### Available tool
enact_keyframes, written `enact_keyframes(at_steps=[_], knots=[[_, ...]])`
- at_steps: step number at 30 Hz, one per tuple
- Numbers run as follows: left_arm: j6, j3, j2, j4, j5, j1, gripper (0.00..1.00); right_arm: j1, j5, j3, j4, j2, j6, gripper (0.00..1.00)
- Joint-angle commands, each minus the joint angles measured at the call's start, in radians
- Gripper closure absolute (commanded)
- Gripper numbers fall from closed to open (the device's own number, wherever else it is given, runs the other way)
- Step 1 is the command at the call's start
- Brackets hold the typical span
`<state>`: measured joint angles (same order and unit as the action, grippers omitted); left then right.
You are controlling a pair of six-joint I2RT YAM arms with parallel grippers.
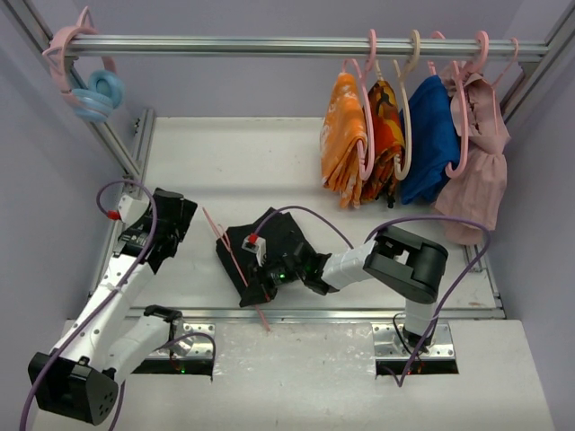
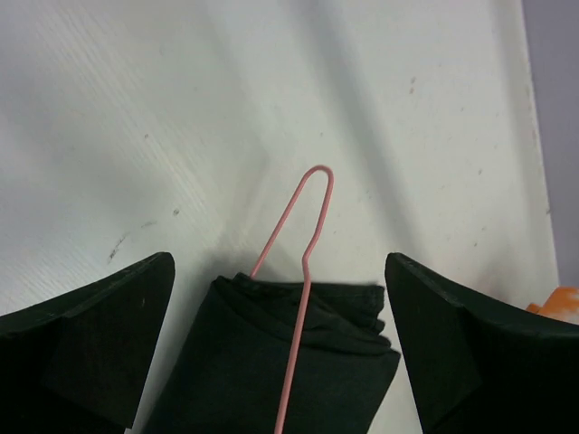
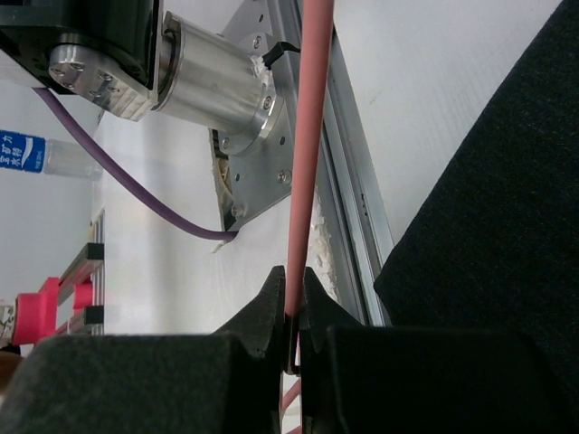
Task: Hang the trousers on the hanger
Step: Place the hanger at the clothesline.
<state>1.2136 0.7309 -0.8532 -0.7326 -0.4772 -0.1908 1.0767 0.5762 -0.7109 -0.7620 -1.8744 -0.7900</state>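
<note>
The white surface (image 1: 269, 171) under the garment rail (image 1: 269, 45) is carrying the folded trousers (image 1: 269, 247) near its front edge. The hanger (image 1: 216, 232) is lying across them, one rounded shoulder end poking out past the fold. My right claw (image 3: 294, 303) is pinching the pink wire with its jaws closed tight, probably pinning it while the cloth gets arranged. My left claw (image 2: 279, 267) is hovering wide open and gripping nothing, facing the bundle from the left. A bottle (image 3: 63, 158) is showing a blue label (image 3: 18, 149), but I am not managing to read its white characters.
</note>
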Motion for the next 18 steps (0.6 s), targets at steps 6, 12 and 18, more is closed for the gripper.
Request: enact_keyframes(at_steps=[6, 12, 18], knots=[[-0.122, 0.176, 0.208, -0.045, -0.072, 0.028, 0.00, -0.007, 0.001, -0.075, 0.034, 0.116, -0.007, 1.00], [-0.361, 0.320, 0.236, -0.083, 0.016, 0.028, 0.03, -0.006, -0.021, -0.184, 0.208, 0.234, -0.010, 1.00], [-0.441, 0.291, 0.250, -0.090, 0.065, 0.028, 0.04, -0.013, -0.094, -0.321, 0.384, 0.347, 0.046, 1.00]])
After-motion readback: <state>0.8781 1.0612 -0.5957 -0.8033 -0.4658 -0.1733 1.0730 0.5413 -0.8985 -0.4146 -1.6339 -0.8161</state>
